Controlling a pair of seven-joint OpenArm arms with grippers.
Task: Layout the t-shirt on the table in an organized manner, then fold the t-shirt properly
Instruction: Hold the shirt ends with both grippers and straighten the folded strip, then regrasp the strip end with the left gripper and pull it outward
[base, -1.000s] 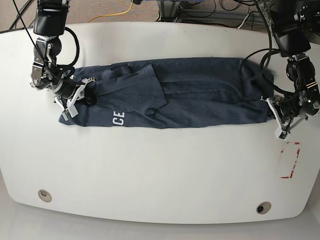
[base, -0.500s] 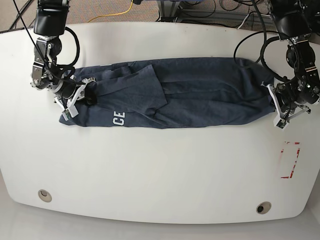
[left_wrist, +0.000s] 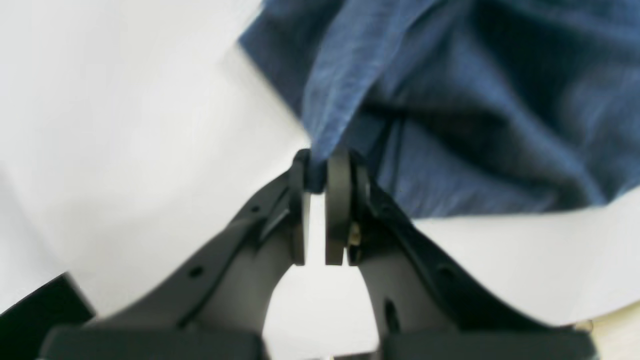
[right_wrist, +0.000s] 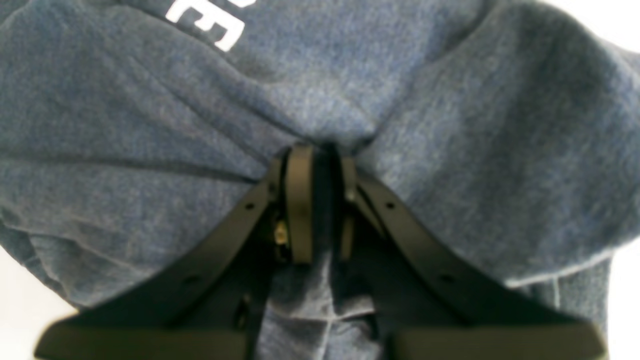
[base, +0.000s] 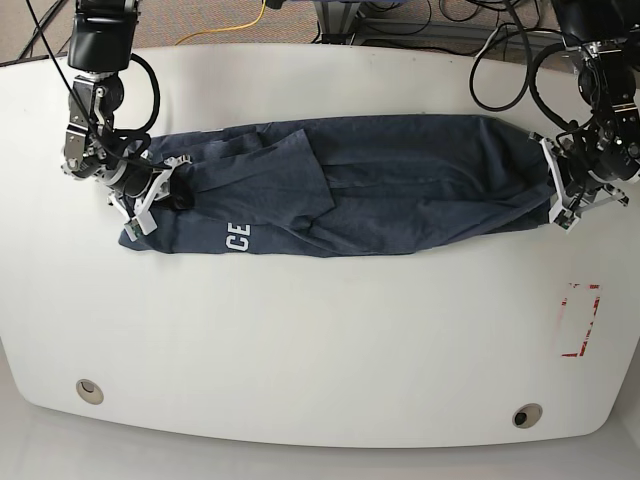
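Stretching the t-shirt (base: 350, 185) between both grippers, still in layout phase: left gripper (left_wrist: 316, 172) nearly closed, fingers (left_wrist: 337, 200) pinching a thin cloth edge at the tips; right gripper (right_wrist: 320, 165) clamped on a bunched fold, lettering just beyond the tips (cloth rumpled, sleeve doubled over). Flattening on the table (base: 320, 340) unfinished, folding not yet started
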